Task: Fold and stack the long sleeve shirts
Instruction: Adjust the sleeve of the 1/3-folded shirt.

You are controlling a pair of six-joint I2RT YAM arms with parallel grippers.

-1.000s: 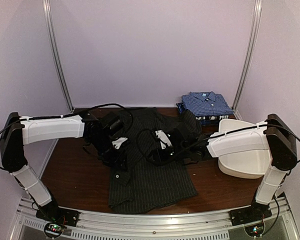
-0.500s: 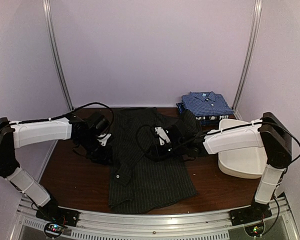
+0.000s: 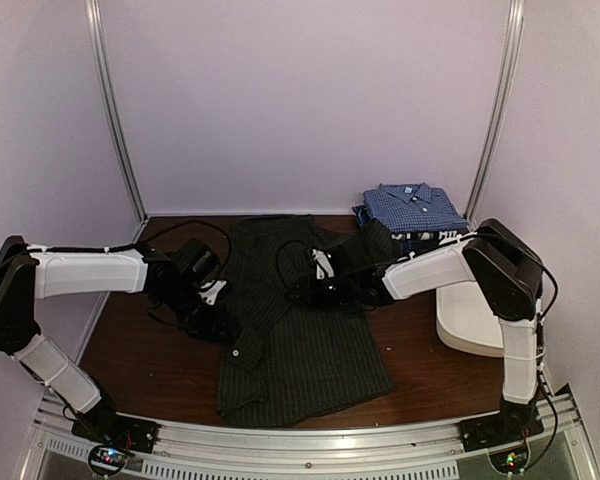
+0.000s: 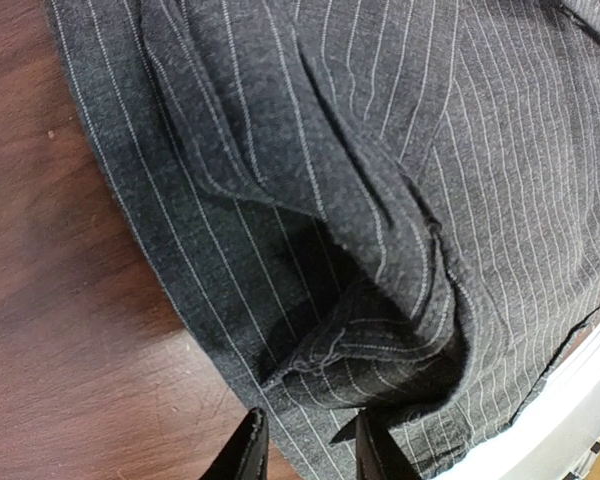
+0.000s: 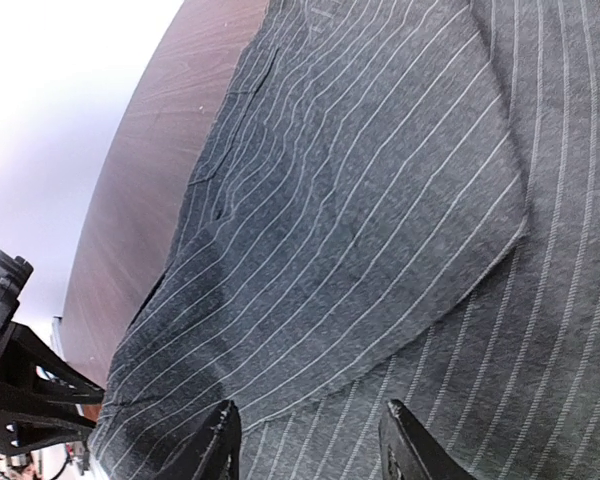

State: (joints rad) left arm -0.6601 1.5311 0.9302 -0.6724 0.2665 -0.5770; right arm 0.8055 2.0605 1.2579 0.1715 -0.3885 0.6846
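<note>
A dark charcoal pinstriped long sleeve shirt (image 3: 305, 340) lies spread on the brown table, its left side folded inward with a rumpled cuff (image 4: 380, 340). A blue checked shirt (image 3: 415, 207) sits folded at the back right on a folded navy shirt with white lettering (image 3: 425, 241). My left gripper (image 3: 218, 305) (image 4: 310, 452) hovers at the pinstriped shirt's left edge, jaws narrowly open, nothing pinched. My right gripper (image 3: 300, 287) (image 5: 310, 452) is low over the shirt's upper middle (image 5: 380, 200), open with nothing between its fingers.
A white oblong plastic tub (image 3: 472, 318) stands at the right edge, partly behind the right arm. Bare brown table (image 3: 150, 350) shows left of the shirt. Metal rails and pale walls close in the back and sides.
The left arm has drawn back leftward to the shirt's left edge. The right arm has stretched farther left and back over the shirt, covering more of the tub.
</note>
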